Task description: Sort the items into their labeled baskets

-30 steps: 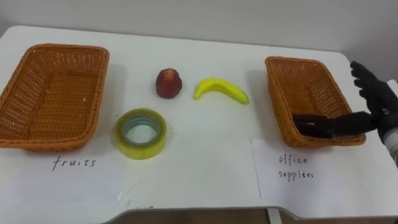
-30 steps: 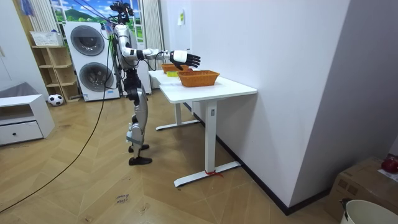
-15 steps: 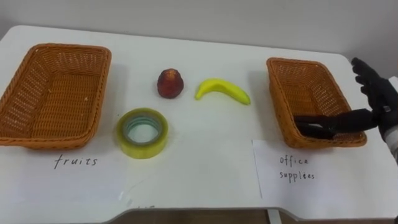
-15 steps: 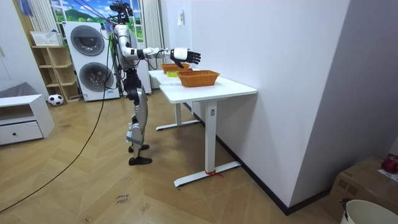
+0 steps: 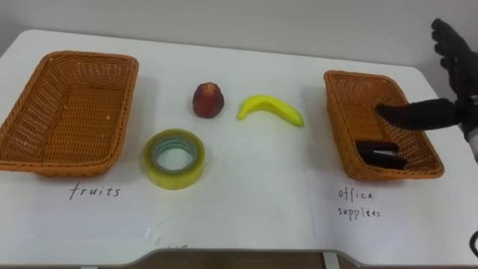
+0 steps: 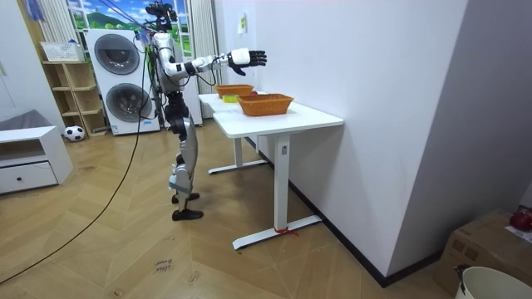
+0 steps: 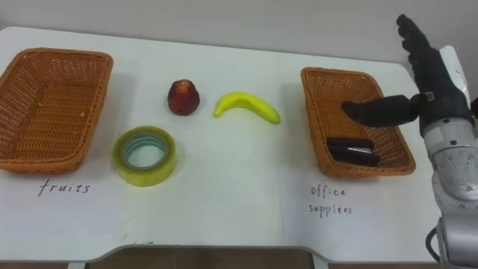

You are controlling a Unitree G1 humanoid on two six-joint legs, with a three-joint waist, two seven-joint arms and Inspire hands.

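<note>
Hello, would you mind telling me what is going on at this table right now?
The robot is sorting items into two baskets on a white table. Its right hand hovers open above the right basket, where a dark item already lies. The tape roll, a red fruit and a banana lie on the table between the baskets, not yet sorted. The left basket holds nothing yet.

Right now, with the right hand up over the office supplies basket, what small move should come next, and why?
Probably swing the right hand left and down toward the tape roll. The hand is open and empty, the dark item lies in the office supplies basket, and the tape is the one office item outside it.
</note>
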